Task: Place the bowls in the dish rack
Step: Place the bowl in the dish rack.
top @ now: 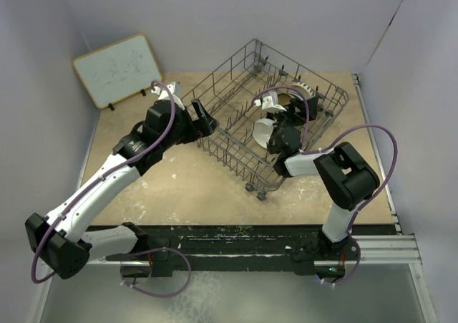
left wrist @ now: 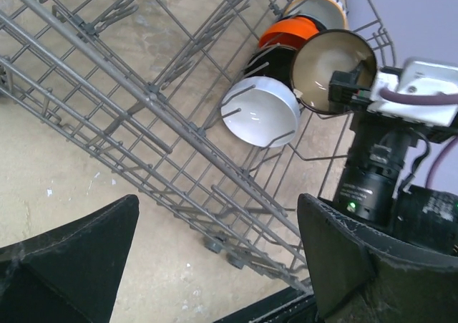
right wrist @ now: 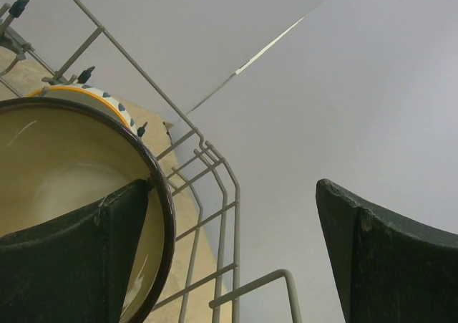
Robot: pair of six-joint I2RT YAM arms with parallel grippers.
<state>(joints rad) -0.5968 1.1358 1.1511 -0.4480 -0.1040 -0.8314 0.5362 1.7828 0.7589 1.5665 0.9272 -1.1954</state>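
The grey wire dish rack (top: 236, 87) sits mid-table, also in the left wrist view (left wrist: 143, 87). Several bowls stand on edge in a row along its right side: white (left wrist: 261, 112), glossy black (left wrist: 270, 61), orange-red (left wrist: 288, 31), a cream one (left wrist: 318, 9), and the brown bowl with cream inside (left wrist: 325, 65). My right gripper (top: 280, 99) is inside the rack, open. Its left finger (right wrist: 71, 258) lies against the brown bowl's cream inside (right wrist: 50, 165); the other finger stands far off. A patterned bowl's rim (right wrist: 89, 95) shows behind. My left gripper (top: 207, 119) is open and empty beside the rack's left wall (left wrist: 218, 201).
A white board (top: 118, 69) leans at the back left corner. The rack's small wheels (top: 261, 193) rest on the beige tabletop (top: 164, 187). Grey walls close in on three sides. The table's black front edge (top: 250, 230) runs past the arm bases.
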